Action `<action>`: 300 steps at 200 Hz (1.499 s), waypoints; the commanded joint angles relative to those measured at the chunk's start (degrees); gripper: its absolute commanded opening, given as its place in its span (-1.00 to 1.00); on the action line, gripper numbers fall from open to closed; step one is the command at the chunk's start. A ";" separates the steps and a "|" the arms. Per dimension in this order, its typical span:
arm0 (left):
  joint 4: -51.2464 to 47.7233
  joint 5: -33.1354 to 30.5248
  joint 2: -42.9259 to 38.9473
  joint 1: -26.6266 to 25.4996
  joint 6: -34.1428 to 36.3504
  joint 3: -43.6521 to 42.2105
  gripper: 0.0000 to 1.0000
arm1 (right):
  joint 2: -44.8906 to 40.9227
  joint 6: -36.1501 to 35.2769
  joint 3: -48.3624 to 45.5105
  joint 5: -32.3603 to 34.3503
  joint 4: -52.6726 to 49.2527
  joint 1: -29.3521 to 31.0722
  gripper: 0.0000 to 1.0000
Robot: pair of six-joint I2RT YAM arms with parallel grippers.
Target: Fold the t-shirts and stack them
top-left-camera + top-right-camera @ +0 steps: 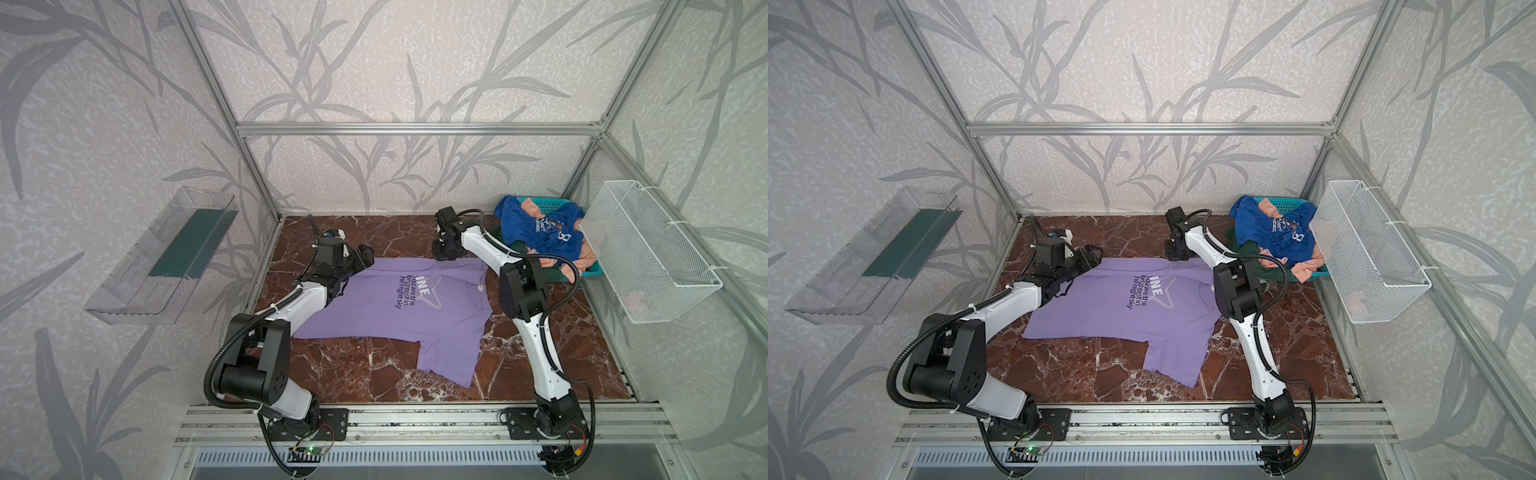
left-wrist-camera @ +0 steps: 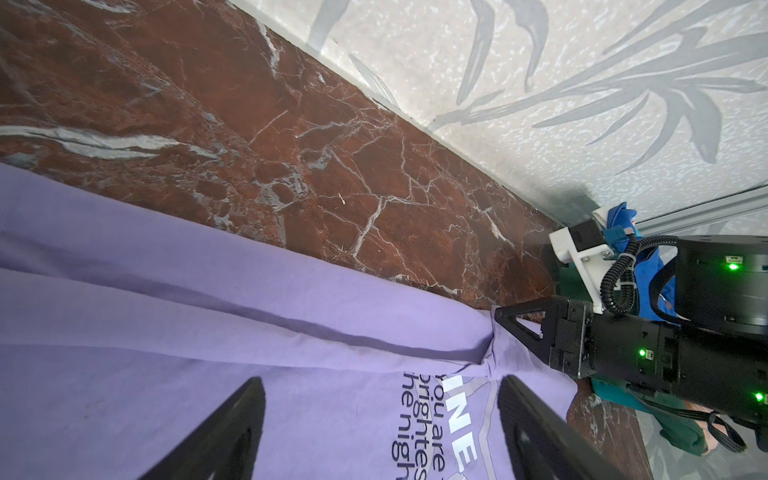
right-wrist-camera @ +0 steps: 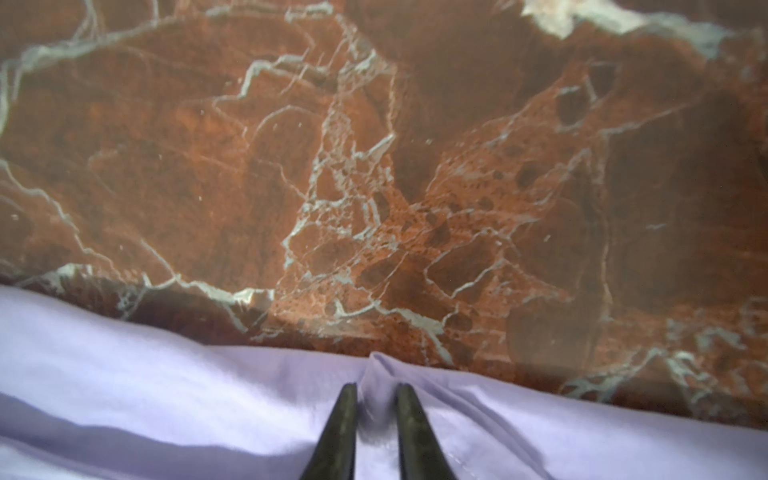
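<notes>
The right gripper (image 3: 376, 388) had its jaws drawn nearly together on a small raised ridge of the lavender t-shirt (image 1: 386, 316). The pinch sat at the cloth's far edge, where it met the bare marble tabletop (image 1: 353, 374). In the left wrist view the fabric puckered toward that pinch, so this looked like a real grip on the shirt.

The left gripper (image 2: 380, 380) hung with its jaws wide apart over the same far edge, farther toward the hem end, holding nothing. Whether its tips touched the cloth could not be told.

The shirt lay spread print-up in the middle of the table. Its long axis ran left to right, with the collar end toward the right arm and the hem toward the left arm. One sleeve was splayed out toward the near side.

Both grippers stood along the far long edge, so the whole body of the shirt lay from them toward the robot's bases. A lengthwise fold would probably carry that edge nearward, once the left gripper also closed on the cloth.

The royal blue t-shirt (image 1: 540, 232), the peach t-shirt (image 1: 582, 264) and the dark green t-shirt (image 1: 1246, 249) lay heaped in the teal basket (image 1: 536, 202). The basket stood in the far right corner, nearest the right arm.
</notes>
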 commanded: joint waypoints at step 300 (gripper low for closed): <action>-2.52 -0.24 -0.84 -0.18 1.44 -1.30 0.74 | -20.10 14.30 -21.21 2.15 -12.84 12.68 -0.37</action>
